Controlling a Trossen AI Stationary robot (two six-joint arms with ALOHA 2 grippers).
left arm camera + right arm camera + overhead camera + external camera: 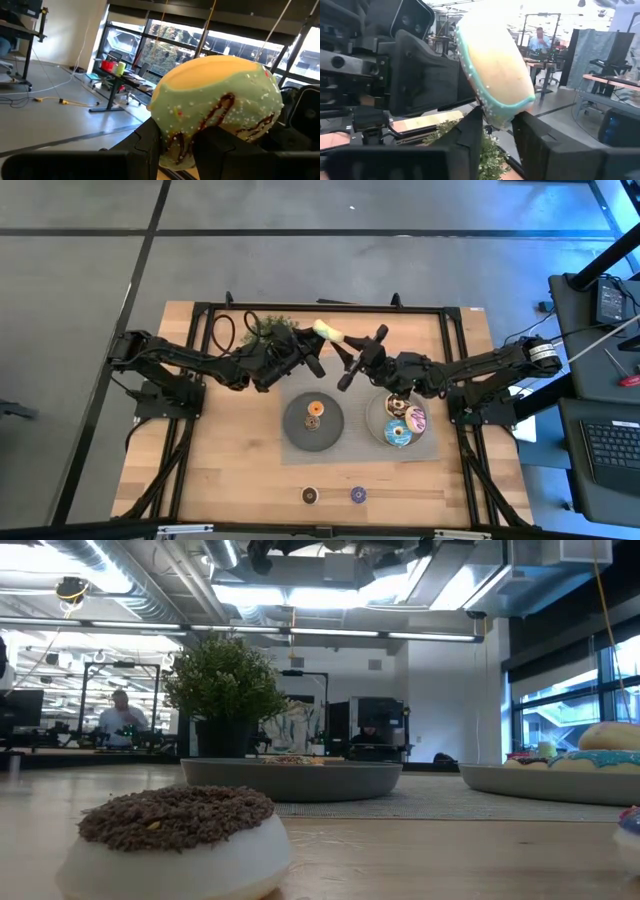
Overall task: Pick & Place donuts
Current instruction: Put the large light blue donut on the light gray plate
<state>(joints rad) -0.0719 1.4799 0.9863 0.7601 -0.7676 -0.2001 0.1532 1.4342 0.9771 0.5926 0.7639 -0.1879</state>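
The green iced donut (329,332) is up in the air over the far middle of the table, between both grippers. My left gripper (318,350) reaches it from the left and is shut on it. My right gripper (345,352) reaches it from the right and is also shut on it. An orange (316,408) and a brown mini donut (312,422) lie on the dark grey plate (295,435). Pink (415,418), blue (397,431) and chocolate (398,405) donuts lie in the pale bowl (376,418). The dark brown (310,496) and purple (358,496) minis lie on the table near its near edge. My left gripper pinches the green donut's iced rim (186,134) between its two fingers (150,145), coming roughly level from the table's left. The donut is lifted clear, its iced face with chocolate drizzle toward this wrist camera. My right gripper pinches the donut's rim (498,114) between its two fingers (540,142), coming from the table's right, slanting toward the far side. The donut stands on edge above the fingers, its plain pale face showing, lifted clear.
A small potted plant (270,330) stands at the far edge just left of the grippers, with a dark cable loop (224,330) beside it. Plate and bowl sit on a grey mat (350,452). In the low view the dark brown mini (175,835) fills the foreground.
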